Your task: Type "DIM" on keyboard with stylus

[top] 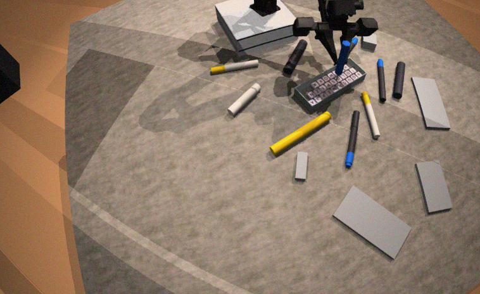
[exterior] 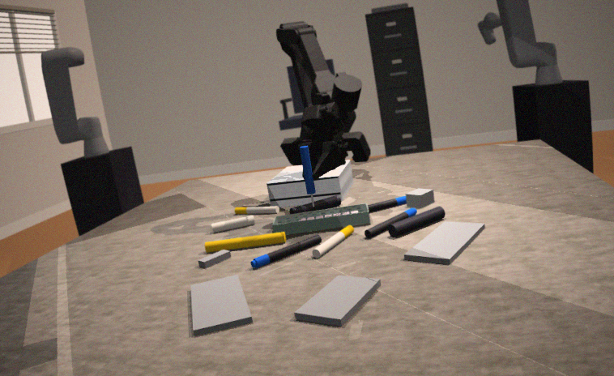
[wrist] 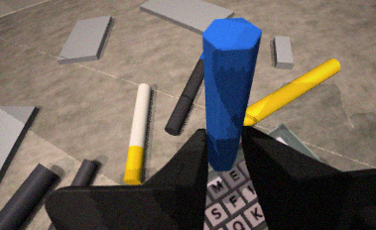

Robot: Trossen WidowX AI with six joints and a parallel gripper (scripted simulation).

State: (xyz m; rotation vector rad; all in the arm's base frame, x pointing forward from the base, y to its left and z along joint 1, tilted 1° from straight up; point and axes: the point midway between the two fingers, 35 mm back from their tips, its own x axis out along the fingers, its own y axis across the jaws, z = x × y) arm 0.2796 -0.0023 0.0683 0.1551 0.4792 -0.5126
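Observation:
The stylus (top: 342, 58) (exterior: 307, 170) (wrist: 231, 84) is blue and six-sided with a thin pale tip, and stands nearly upright, leaning slightly. My gripper (top: 338, 63) (wrist: 223, 135) is shut on its shaft, above the keyboard. The keyboard (top: 338, 91) (exterior: 323, 224) (wrist: 297, 138) is a dark green case with rows of pale lettered keys. In the wrist view the M and E keys show just below the stylus, with S, F, Q and K nearer the bottom. The tip is hidden there; in the exterior view it points down at the keyboard's far side. I cannot tell whether it touches a key.
A yellow marker (top: 300, 133) (exterior: 245, 241) (wrist: 296, 91), a black pen with blue end (top: 353, 135) (exterior: 286, 251) and a yellow-and-white pen (top: 370, 115) (wrist: 139, 134) lie in front of the keyboard. Several other pens, grey slabs and small blocks lie around. A white box (top: 256, 21) stands behind.

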